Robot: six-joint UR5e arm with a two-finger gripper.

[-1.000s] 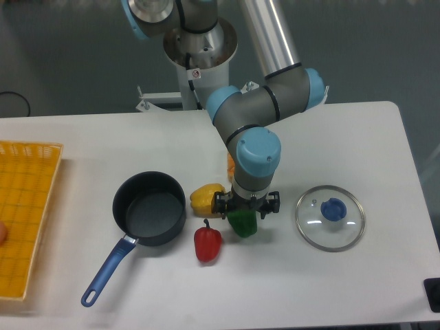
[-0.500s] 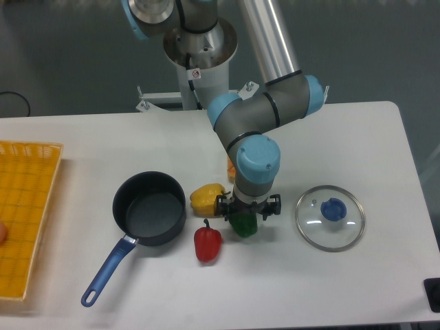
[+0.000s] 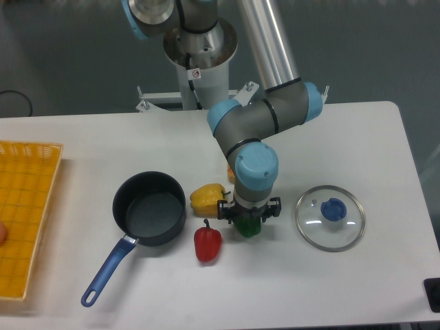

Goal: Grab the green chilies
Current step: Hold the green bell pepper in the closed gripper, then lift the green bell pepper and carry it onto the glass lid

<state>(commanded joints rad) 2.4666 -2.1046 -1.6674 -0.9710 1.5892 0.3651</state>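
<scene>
The green chilies (image 3: 247, 230) are a small glossy green bell pepper standing on the white table just right of centre. Only its lower part shows. My gripper (image 3: 248, 221) hangs straight down over it, and its black body covers the pepper's top. The fingers reach down around the pepper and show on either side of its top, but I cannot tell whether they are closed on it. The pepper still rests on the table.
A yellow pepper (image 3: 206, 198) lies just left of the gripper and a red pepper (image 3: 207, 243) in front left. A dark pot (image 3: 149, 207) with a blue handle stands further left. A glass lid (image 3: 330, 217) lies right. A yellow basket (image 3: 24, 220) sits at the left edge.
The gripper has come down lower over the green pepper and shifted slightly right, so less of the pepper shows. The other things have not moved.
</scene>
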